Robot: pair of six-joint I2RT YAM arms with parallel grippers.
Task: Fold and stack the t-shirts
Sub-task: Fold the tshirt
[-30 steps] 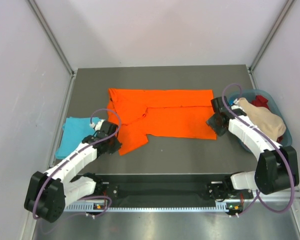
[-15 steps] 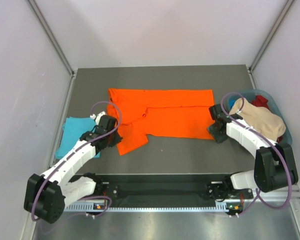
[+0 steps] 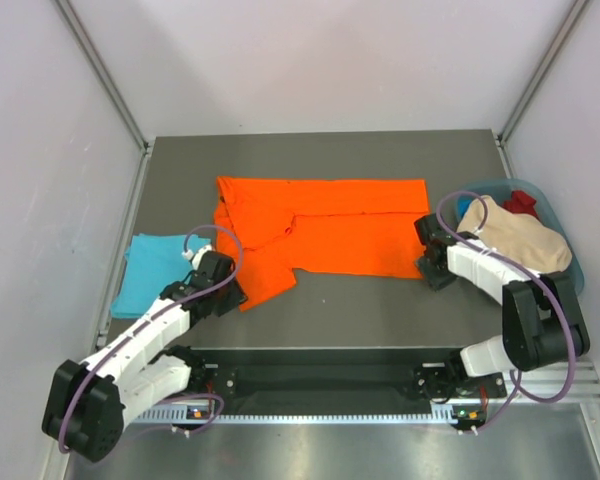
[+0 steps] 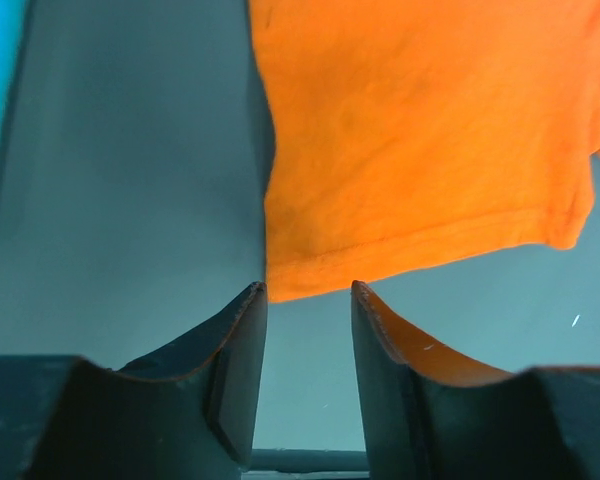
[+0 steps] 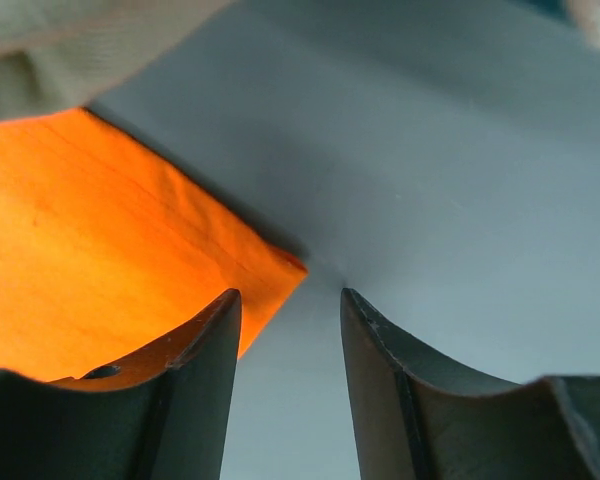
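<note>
The orange t-shirt (image 3: 330,225) lies spread flat across the middle of the table, with a sleeve flap hanging toward the near left. The turquoise t-shirt (image 3: 150,270) lies folded at the left edge. My left gripper (image 3: 233,292) sits low at the orange shirt's near-left hem (image 4: 410,250). It is open (image 4: 308,292) with only bare table between its fingers. My right gripper (image 3: 427,268) is at the shirt's near-right corner (image 5: 280,268). It is open too (image 5: 288,296); the corner lies between the fingertips.
A blue basket (image 3: 572,268) at the right edge holds beige cloth (image 3: 525,245) and red cloth (image 3: 520,202). The beige cloth (image 5: 60,50) also shows in the right wrist view. The dark table (image 3: 360,310) is walled on three sides.
My left gripper has gone from shut to open, letting go of the orange hem and backing slightly toward me. My right gripper has slid nearer, down to the shirt's near-right corner, narrowing slightly.
</note>
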